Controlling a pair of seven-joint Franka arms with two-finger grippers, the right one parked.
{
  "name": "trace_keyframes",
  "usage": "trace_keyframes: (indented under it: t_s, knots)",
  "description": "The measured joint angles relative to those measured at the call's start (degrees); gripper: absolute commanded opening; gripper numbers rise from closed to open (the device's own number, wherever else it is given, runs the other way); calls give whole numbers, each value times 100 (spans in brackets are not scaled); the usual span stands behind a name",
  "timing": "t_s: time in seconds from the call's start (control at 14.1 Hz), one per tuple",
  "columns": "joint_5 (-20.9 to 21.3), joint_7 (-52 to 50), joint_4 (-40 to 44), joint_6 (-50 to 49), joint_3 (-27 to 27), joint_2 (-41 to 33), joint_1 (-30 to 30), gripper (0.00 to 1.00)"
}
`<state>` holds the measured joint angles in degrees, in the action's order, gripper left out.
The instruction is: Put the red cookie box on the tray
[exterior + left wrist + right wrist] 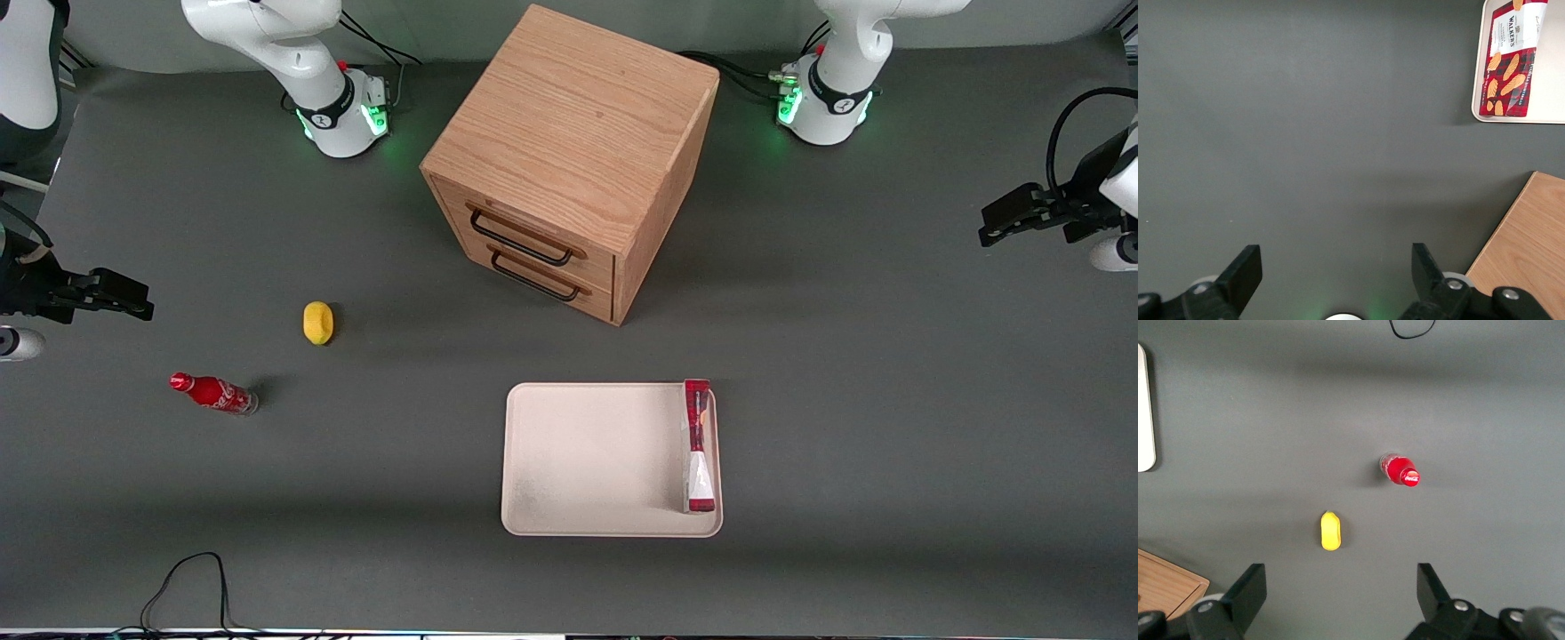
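The grey tabletop (889,400) carries a wooden drawer cabinet (569,151) with two black handles, and nearer the front camera lies the tray (596,462). The red cookie box (698,444) rests on the tray along its edge toward the working arm's end; the front view shows only a narrow strip of it, while the left wrist view shows its tartan face (1508,63) with printed biscuits. The end effector (996,222) hangs released, holding nothing, well apart from the tray, its fingers (1245,273) spread wide.
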<state>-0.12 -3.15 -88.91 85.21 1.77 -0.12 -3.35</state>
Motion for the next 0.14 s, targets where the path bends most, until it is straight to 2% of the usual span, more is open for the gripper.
trace_keyframes:
  t_s: [0.14]
  knots:
    - [-2, 0, 0, -1, 0, 0, 0, 100]
